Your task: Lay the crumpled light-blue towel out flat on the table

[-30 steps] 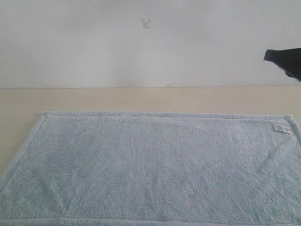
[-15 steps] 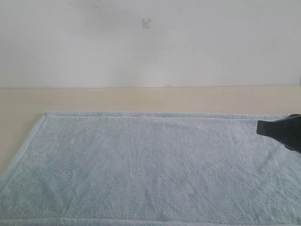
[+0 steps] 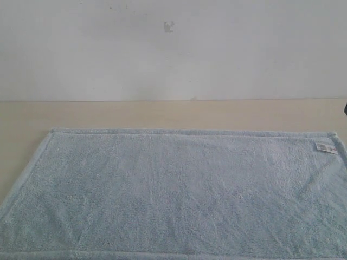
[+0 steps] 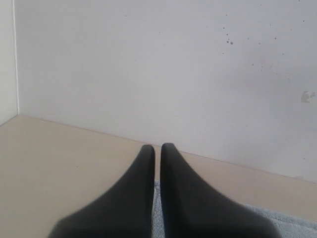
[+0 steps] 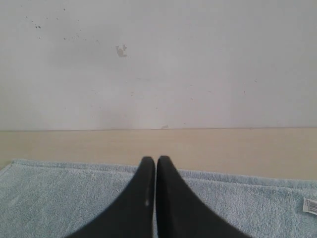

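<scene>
Exterior view: rectangular terry towel (image 3: 173, 195) flat on smooth beige table (image 3: 162, 114).

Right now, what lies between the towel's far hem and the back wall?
Only a bare strip of the table; nothing sits between the towel and the wall. The exterior view shows it.

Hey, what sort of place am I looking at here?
Likely a robot lab or test bench: a plain beige table against a blank, speckled white wall, with a light-blue towel laid flat on it.
</scene>
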`<state>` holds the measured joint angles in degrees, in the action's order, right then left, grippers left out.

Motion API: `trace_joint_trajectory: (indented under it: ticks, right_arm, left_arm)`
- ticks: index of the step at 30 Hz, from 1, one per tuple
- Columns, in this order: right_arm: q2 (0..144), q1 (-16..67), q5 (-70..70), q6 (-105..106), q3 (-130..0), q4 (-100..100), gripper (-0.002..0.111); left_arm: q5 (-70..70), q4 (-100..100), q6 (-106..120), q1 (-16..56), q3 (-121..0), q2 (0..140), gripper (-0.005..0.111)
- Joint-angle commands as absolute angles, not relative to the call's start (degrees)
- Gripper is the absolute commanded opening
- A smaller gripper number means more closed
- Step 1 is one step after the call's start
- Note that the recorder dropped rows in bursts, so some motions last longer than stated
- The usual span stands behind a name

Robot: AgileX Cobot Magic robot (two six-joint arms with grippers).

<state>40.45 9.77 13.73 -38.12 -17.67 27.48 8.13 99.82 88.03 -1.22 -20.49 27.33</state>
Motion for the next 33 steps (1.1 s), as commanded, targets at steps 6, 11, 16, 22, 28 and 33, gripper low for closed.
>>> trace_joint_trajectory:
  ticks: [6,11,16,22,28,33]
  right_arm:
    - [40.03,9.88,13.75,-38.4,-17.67,27.55,0.001]
    - [40.03,9.88,13.75,-38.4,-17.67,27.55,0.001]
    - [36.75,6.62,13.58,-37.97,-17.67,27.89,0.001]
    - [21.41,-2.71,10.29,-29.81,-15.29,40.67,0.001]
    - [5.85,-3.42,11.99,-32.64,-14.86,40.28,0.001]
    - [0.0,-3.42,14.0,-37.48,-12.0,38.94,0.001]
  left_arm:
    - [7.52,99.95,88.36,-0.71,-20.22,26.91,0.004]
    - [7.52,99.95,88.36,-0.71,-20.22,26.91,0.004]
    - [7.52,99.95,88.36,-0.71,-20.22,26.91,0.004]
    - [7.38,99.95,88.36,-0.71,-20.22,26.87,0.004]
    - [7.53,99.95,88.36,-0.71,-20.22,26.87,0.004]
    - [7.53,99.95,88.36,-0.71,-20.22,26.87,0.004]
